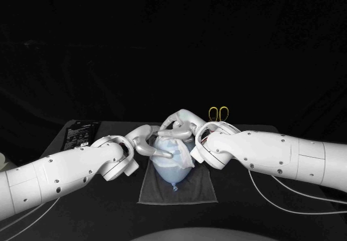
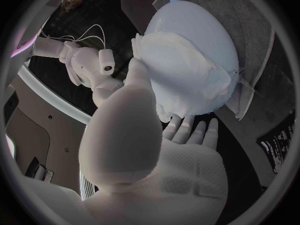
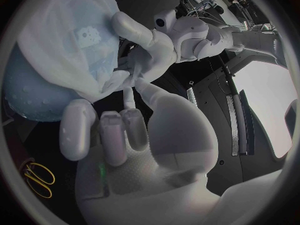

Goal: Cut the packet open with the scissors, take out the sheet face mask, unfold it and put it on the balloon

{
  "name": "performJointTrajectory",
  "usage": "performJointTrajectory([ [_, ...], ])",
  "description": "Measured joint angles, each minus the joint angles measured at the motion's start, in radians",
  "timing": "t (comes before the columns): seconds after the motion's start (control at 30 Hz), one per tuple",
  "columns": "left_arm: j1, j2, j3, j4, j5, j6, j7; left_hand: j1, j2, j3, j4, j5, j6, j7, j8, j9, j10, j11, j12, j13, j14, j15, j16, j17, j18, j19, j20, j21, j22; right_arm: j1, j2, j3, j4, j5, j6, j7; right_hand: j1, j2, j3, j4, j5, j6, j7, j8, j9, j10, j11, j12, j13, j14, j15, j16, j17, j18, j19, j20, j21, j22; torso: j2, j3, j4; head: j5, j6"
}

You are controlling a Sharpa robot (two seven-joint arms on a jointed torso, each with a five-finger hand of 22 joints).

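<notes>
The balloon (image 1: 173, 170) lies on the towel (image 1: 199, 193), knot toward the robot, sheet face mask (image 1: 182, 153) draped over its far half. The left robot hand (image 1: 148, 143) presses it, fingers splayed. The right robot hand (image 1: 181, 125) crowds the wide end, and I can't tell if it pinches.

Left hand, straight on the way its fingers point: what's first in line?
The sheet face mask draped on the balloon; the left hand looks almost on it, depth unclear.
</notes>
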Motion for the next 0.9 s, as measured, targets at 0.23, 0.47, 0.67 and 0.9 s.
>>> performJointTrajectory([
  [0.23, 0.000, -0.002, 0.000, 0.001, 0.000, 0.000, -0.001, 0.000, 0.000, 0.000, 0.000, 0.000, 0.000, 0.000, 0.000, 0.000, 0.000, 0.000, 0.000, 0.000, 0.000, 0.000, 0.000, 0.000, 0.000, 0.000, 0.000, 0.000, 0.000, -0.008, -0.017, -0.003, 0.020, -0.002, 0.045, -0.014, -0.012, -0.012, -0.040, 0.022, 0.000, -0.031, 0.021, -0.027, -0.012, -0.019, 0.022, -0.017, -0.001, 0.002, 0.017, -0.003, 0.000, 0.012, -0.011, 0.014, -0.021, 0.000, 0.000, 0.0006, -0.0007, 0.004, -0.009],
  [0.47, 0.000, -0.004, 0.000, 0.003, 0.000, 0.000, -0.001, 0.000, 0.000, 0.000, 0.000, 0.000, 0.000, 0.000, 0.000, 0.001, 0.000, 0.000, 0.000, 0.000, 0.000, 0.000, 0.000, 0.000, 0.000, 0.000, 0.000, 0.000, 0.000, -0.012, -0.042, -0.003, 0.045, -0.003, 0.053, -0.010, -0.008, -0.008, -0.046, 0.022, 0.000, -0.031, 0.020, -0.027, -0.013, -0.019, 0.022, -0.017, 0.000, 0.002, 0.017, -0.005, 0.000, 0.012, -0.009, 0.023, -0.019, -0.001, 0.000, 0.0006, -0.0005, 0.008, -0.013],
  [0.67, 0.000, -0.008, 0.000, 0.004, 0.000, 0.000, -0.002, 0.000, 0.000, 0.000, 0.000, 0.000, 0.000, 0.000, 0.000, 0.001, 0.000, 0.000, 0.000, 0.000, 0.000, 0.000, 0.000, 0.000, 0.000, 0.000, 0.000, 0.000, 0.000, -0.017, -0.080, -0.002, 0.069, -0.002, 0.006, 0.045, 0.079, 0.062, -0.006, -0.012, 0.000, 0.014, 0.003, -0.027, -0.017, 0.014, 0.007, 0.047, 0.000, 0.002, 0.017, 0.001, 0.000, 0.012, 0.010, 0.029, 0.072, 0.000, 0.000, 0.0002, 0.0003, 0.013, -0.014],
  [0.9, 0.000, -0.012, 0.000, 0.006, 0.000, 0.000, -0.002, 0.000, 0.000, 0.000, 0.000, 0.000, 0.000, 0.000, 0.000, 0.001, 0.000, 0.000, 0.000, -0.001, 0.000, 0.000, 0.000, 0.000, 0.000, 0.000, 0.000, 0.000, 0.000, -0.015, -0.127, 0.007, 0.085, -0.002, -0.052, 0.127, 0.114, 0.089, 0.042, -0.043, 0.000, 0.053, -0.009, -0.031, -0.022, 0.017, 0.004, 0.099, 0.000, -0.002, 0.013, 0.001, -0.001, 0.012, 0.013, 0.026, 0.140, 0.000, 0.000, -0.0006, 0.0007, 0.020, -0.017],
])
